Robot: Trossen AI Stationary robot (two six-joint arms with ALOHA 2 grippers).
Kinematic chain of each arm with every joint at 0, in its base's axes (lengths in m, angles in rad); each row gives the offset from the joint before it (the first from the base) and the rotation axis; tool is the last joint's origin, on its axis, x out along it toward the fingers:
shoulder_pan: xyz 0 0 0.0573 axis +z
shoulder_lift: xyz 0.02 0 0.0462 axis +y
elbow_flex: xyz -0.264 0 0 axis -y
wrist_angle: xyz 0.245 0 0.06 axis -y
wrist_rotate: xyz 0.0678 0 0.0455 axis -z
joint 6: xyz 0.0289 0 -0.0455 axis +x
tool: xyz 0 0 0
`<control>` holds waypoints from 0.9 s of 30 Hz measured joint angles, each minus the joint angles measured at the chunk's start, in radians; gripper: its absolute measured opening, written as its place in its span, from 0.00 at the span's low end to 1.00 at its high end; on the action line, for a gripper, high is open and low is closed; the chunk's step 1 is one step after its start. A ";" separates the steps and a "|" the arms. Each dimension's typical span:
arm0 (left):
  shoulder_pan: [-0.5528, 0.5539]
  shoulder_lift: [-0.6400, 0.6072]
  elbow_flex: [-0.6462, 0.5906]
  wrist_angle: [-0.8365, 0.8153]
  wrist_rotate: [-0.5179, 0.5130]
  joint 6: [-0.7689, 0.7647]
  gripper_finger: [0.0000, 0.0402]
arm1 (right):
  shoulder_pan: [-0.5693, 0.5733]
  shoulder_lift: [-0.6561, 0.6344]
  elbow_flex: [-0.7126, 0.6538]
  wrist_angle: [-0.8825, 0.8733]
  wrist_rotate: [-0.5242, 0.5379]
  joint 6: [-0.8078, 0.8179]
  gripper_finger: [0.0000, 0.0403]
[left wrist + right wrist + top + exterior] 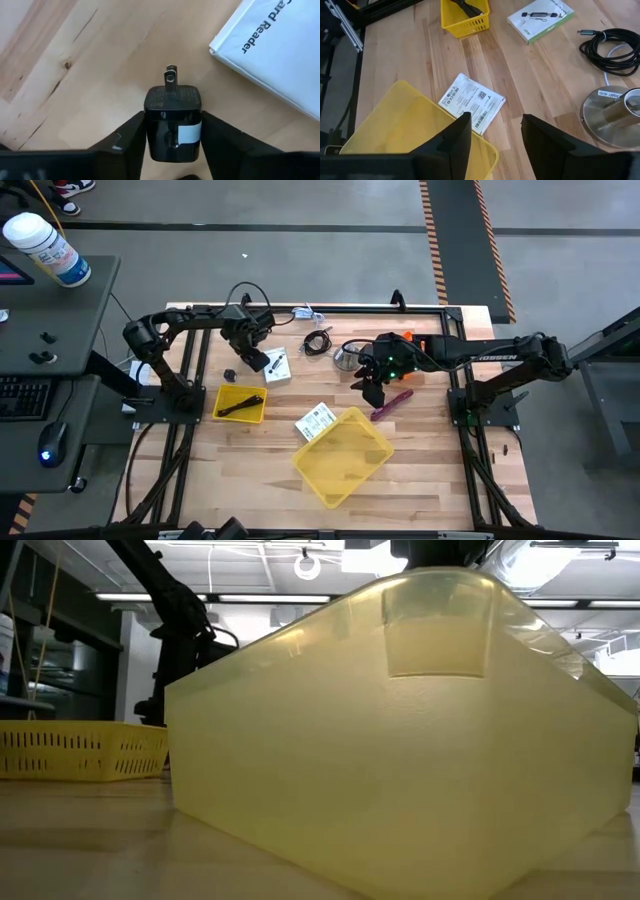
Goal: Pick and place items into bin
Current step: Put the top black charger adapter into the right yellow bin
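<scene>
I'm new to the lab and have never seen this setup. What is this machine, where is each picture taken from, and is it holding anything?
Two dark robot arms work at a wooden table, sorting loose items into a bin. One picture looks down at a slant, one looks level across the tabletop, and one comes from each arm's wrist.

From above you see a big yellow bin, a small yellow basket, a label card, a white box, a coiled cable, a silver cone and a purple stick. The low picture is almost filled by the bin's wall.

The left gripper has its fingers against both sides of a black plug on the table. The right gripper hangs open above the label card, holding nothing.
</scene>
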 joint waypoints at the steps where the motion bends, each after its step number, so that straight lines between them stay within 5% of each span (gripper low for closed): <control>1: 0.000 -0.001 0.000 0.003 0.000 0.000 0.36 | 0.000 0.000 0.000 0.000 0.000 0.000 0.40; 18: -0.010 -0.064 0.041 -0.104 0.075 -0.016 0.33 | -0.002 -0.016 0.000 0.000 0.022 0.021 0.40; 27: -0.148 -0.187 0.178 -0.208 0.109 -0.068 0.33 | -0.035 -0.118 0.000 -0.025 0.102 0.027 0.40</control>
